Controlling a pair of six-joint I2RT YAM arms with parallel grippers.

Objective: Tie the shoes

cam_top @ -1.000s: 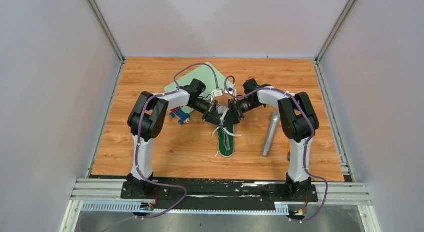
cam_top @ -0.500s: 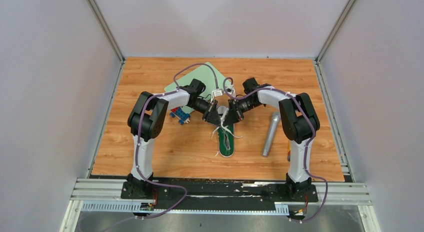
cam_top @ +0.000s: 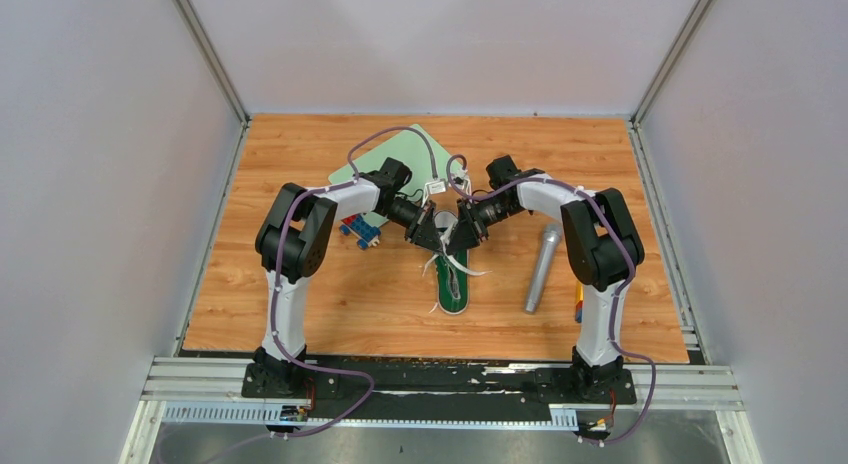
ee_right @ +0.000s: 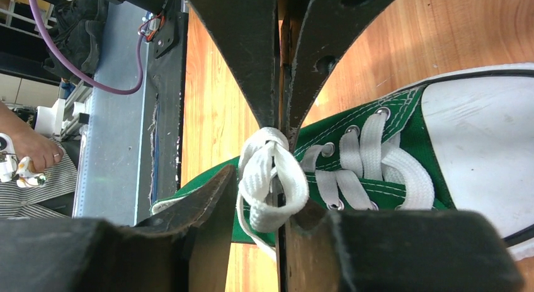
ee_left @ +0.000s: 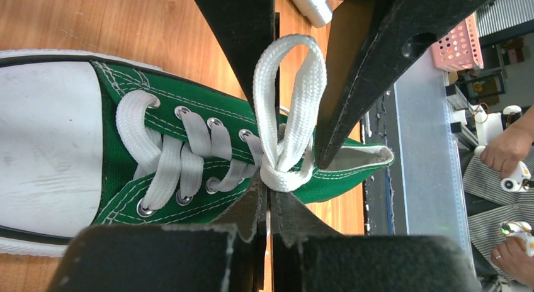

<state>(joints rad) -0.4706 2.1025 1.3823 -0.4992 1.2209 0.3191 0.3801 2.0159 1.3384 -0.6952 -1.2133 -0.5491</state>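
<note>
The green shoe lies mid-table with its white toe cap pointing away from the arm bases. Both grippers meet over its tongue. My left gripper is shut, its tips pinching the white lace at the knot; in the right wrist view the same tips sit on top of the knot. My right gripper is open, its fingers standing on either side of a lace loop that rises from the knot. The loop leans on one finger.
A grey microphone lies right of the shoe. A blue toy sits in front of the left arm and a pale green board behind it. A small orange object lies by the right arm's base. Grey walls enclose the table.
The right arm's elbow has drifted slightly to the right. The shoe and the left arm have stayed where they were.
</note>
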